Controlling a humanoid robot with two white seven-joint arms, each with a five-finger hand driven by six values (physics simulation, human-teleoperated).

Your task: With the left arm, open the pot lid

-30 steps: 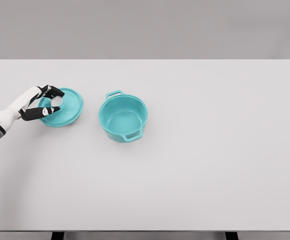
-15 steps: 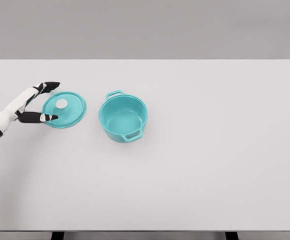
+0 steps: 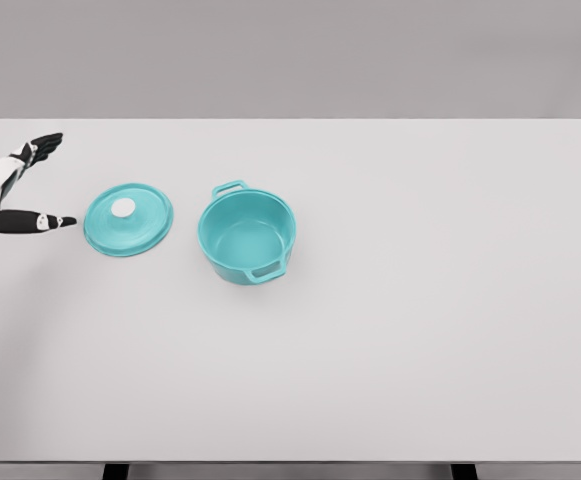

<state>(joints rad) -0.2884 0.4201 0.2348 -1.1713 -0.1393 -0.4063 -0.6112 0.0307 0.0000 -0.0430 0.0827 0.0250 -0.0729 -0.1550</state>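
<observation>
The left hand (image 3: 15, 185) is now withdrawn to the far left edge of the view, well apart from the lid (image 3: 128, 219); half a second ago its thumb was reaching over the lid, and a second ago the fingers were closed around the white knob (image 3: 123, 207). The fingers (image 3: 42, 143) are spread wide, with the thumb stretched out nearer and pointing right toward the lid, and nothing is held. Only the hand and a short piece of wrist are seen; the rest of the arm is cut off by the picture's left edge.

The lid is laid flat on the table (image 3: 420, 300), knob up, in the same place as half a second ago. A second ago it was held tilted in the hand, slightly further left.

The pot (image 3: 247, 237) is unchanged across all three frames: it is left uncovered, upright, just right of the lid with a narrow gap of table between them. Its inside is seen to be empty. One handle is turned to the far left, the other to the near right.

The table is white and stretches across the whole view, with a grey wall behind it. Nothing is seen between the hand and the lid, or between the lid and the pot
</observation>
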